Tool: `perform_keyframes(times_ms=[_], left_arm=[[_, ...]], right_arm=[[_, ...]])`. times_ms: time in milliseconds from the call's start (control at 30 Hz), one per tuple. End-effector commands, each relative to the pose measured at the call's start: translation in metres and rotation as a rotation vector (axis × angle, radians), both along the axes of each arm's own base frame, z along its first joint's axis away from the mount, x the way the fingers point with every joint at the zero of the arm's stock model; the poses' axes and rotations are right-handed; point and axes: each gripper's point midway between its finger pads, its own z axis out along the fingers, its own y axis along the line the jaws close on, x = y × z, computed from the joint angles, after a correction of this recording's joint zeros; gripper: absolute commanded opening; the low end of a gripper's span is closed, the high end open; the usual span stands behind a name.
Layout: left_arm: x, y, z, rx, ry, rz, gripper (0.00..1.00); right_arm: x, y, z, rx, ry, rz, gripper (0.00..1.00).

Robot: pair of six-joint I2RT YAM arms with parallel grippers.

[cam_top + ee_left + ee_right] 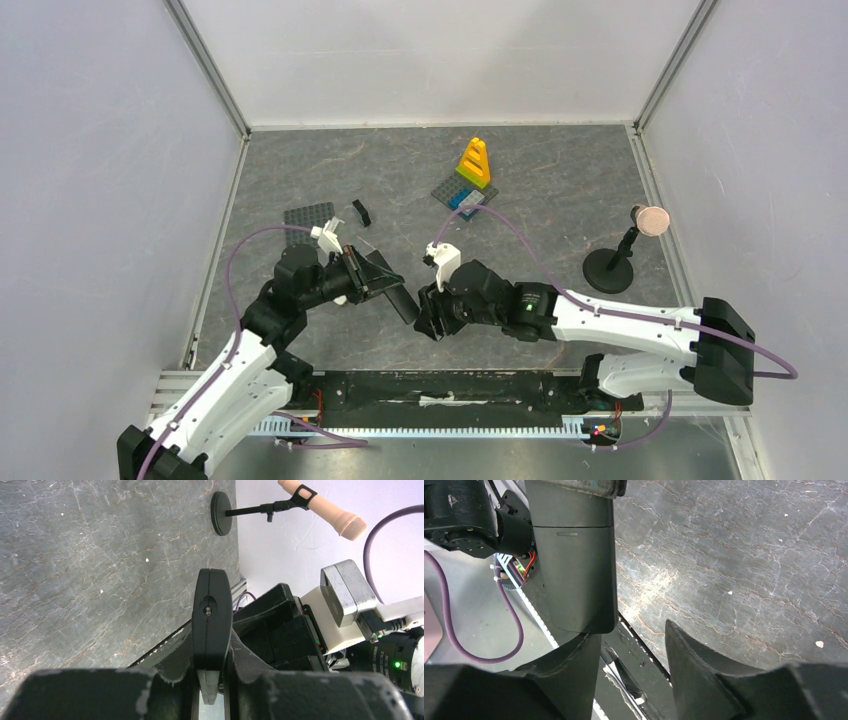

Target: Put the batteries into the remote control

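Two arms bent inward, close — left gripper pinching remote control

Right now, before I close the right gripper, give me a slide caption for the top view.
Left gripper holds the remote control out to the open right gripper above the grey table.

No legible text, label, brand, number or sign in any view. Remote control, near centre of scene: plain dark face, one small dash-shaped mark, no lettering readable.
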Motion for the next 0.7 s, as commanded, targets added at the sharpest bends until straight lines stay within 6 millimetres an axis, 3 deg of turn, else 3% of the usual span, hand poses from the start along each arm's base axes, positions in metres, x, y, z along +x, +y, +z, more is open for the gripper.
perform_keyframes(times_ms=[0,133,200,367,533,667], left_arm=[[-0.023,-0.007,0.023,-0.017,-0.073,-0.130,0.02],[-0.018,-0.003,0.036,0.036,-0.151,-0.127,0.02],[-0.018,-0.004,0.040,0.045,-0.185,-0.140,0.02],[-0.024,-0.007,0.058,0.019,-0.302,-0.202,0.02],[-0.052,-0.011,0.089,-0.066,-0.471,-0.342,0.02],[-0.071,-0.009,0.105,-0.106,-0.561,-0.422,0.02]], right_arm=[[0.022,0.016,0.053,0.146,-0.088,-0.020,0.55],[-0.021,-0.004,0.039,0.108,-0.060,0.236,0.66],[-0.032,-0.014,0.036,0.110,-0.065,0.286,0.69],[-0.039,-0.013,0.066,0.241,-0.090,0.298,0.76],[-0.029,0.001,0.103,0.391,-0.117,0.234,0.80],[-0.027,0.018,0.111,0.452,-0.098,0.241,0.79]])
